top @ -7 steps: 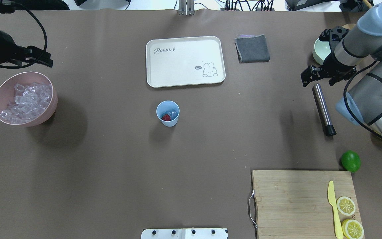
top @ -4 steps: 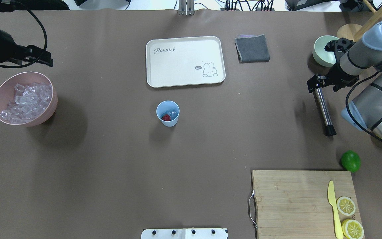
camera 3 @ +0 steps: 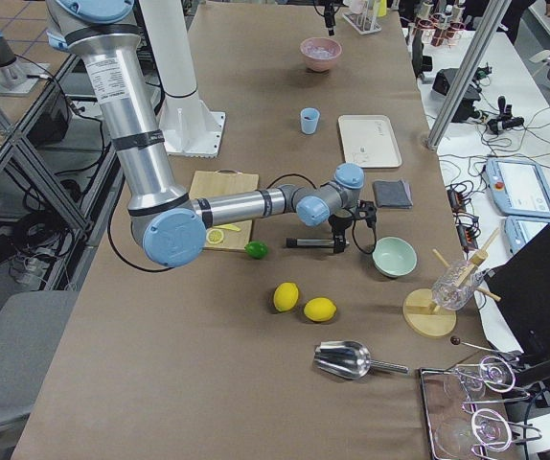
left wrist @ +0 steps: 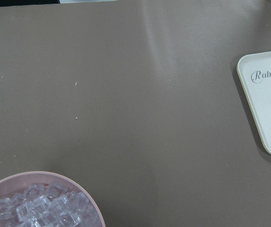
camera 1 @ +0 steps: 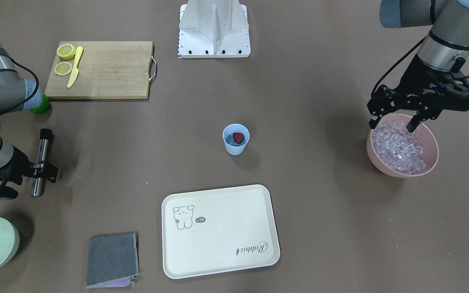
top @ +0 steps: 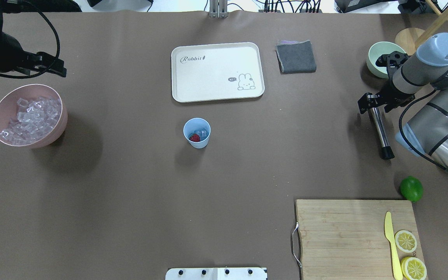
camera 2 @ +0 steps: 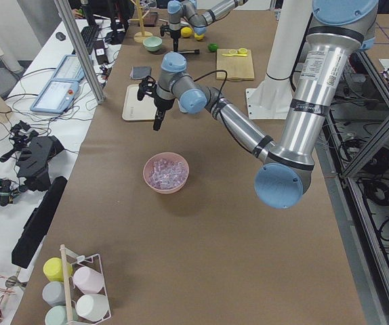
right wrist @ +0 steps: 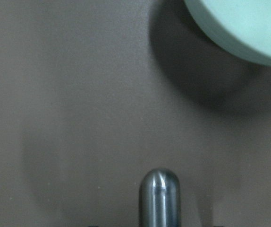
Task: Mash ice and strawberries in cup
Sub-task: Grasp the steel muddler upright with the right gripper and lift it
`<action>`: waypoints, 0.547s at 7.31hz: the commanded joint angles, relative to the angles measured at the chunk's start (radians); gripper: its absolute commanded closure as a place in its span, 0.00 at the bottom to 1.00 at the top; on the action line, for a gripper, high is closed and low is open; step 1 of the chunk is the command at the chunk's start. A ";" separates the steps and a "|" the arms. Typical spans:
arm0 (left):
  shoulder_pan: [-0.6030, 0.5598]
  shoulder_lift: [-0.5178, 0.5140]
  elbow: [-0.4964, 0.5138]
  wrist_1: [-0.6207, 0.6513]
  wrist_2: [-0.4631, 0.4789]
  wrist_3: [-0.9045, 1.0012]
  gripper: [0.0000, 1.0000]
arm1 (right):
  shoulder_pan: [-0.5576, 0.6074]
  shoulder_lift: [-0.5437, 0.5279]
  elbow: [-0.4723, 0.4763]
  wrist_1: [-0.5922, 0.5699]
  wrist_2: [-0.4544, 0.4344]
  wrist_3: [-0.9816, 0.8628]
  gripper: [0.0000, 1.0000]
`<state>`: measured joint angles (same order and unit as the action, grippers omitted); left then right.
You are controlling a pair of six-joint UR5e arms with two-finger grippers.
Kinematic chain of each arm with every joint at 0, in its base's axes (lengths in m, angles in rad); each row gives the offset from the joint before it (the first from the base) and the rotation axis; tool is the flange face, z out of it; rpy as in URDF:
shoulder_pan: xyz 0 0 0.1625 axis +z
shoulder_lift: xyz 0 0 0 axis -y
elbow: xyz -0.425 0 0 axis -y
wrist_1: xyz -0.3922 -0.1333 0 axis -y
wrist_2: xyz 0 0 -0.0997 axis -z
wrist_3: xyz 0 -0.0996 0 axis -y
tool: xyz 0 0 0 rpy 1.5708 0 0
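Front view: the right gripper [camera 1: 43, 171] is sitting low, fingers wide on both sides of the metal masher [camera 1: 43, 148]. The left gripper [camera 1: 393, 120] is hanging wide and empty.

Overhead view: the cup [top: 198, 144], holding the strawberry [top: 195, 137] and ice [top: 202, 133], is waiting far from both grippers.

I think the robot is picking up the masher. Next it needs to squeeze and lift.

Overhead light is falling on the desk [top: 130, 194], throwing soft shadows beside the cup [top: 196, 133] and pink bowl [top: 29, 116]. The right wrist view is looking blurred, a glint running along the steel rod [right wrist: 159, 198].
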<state>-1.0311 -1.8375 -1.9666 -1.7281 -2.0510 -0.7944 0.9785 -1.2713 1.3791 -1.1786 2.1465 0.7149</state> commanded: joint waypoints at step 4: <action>0.002 -0.009 0.003 0.001 0.000 0.001 0.03 | 0.058 0.050 0.008 -0.019 0.026 -0.040 1.00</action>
<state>-1.0294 -1.8461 -1.9637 -1.7273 -2.0509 -0.7931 1.0019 -1.2429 1.3816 -1.1906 2.1570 0.6769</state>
